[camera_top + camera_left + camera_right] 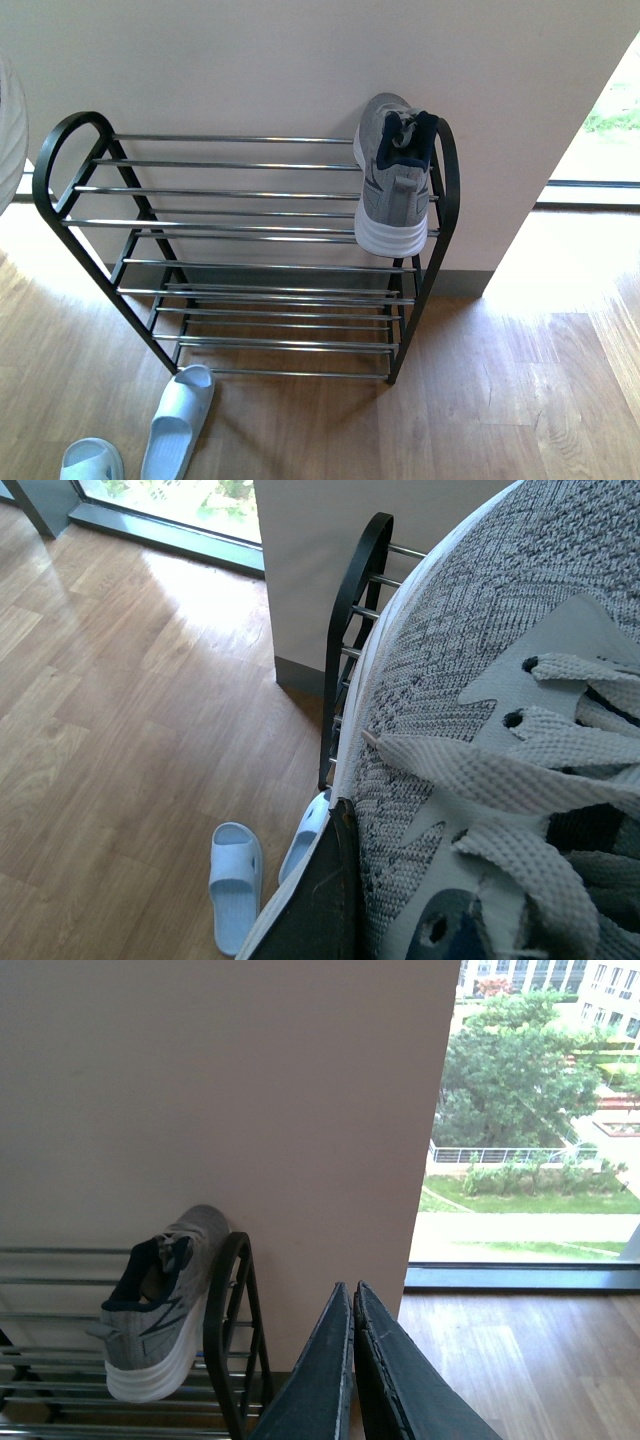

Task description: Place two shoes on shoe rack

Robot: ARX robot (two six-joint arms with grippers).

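Note:
One grey sneaker point(393, 180) lies on the top tier of the shoe rack point(240, 222) at its right end, toe toward the wall and white heel sole over the front bars. The right wrist view shows this sneaker point(158, 1312) too, beside the rack's black end frame point(226, 1310). A second grey sneaker point(470, 680) fills the left wrist view, laces up close, with my left gripper point(348, 822) shut on it; one dark finger point(315, 900) shows against its side. My right gripper point(352, 1295) is shut on nothing, off the rack's right end. Neither arm shows in the front view.
Two pale blue slide sandals point(180, 418) point(92, 460) lie on the wood floor in front of the rack's left end, and the left wrist view shows them point(237, 880) below the held sneaker. A pale wall point(300, 60) backs the rack. A floor-level window point(530, 1110) is to the right.

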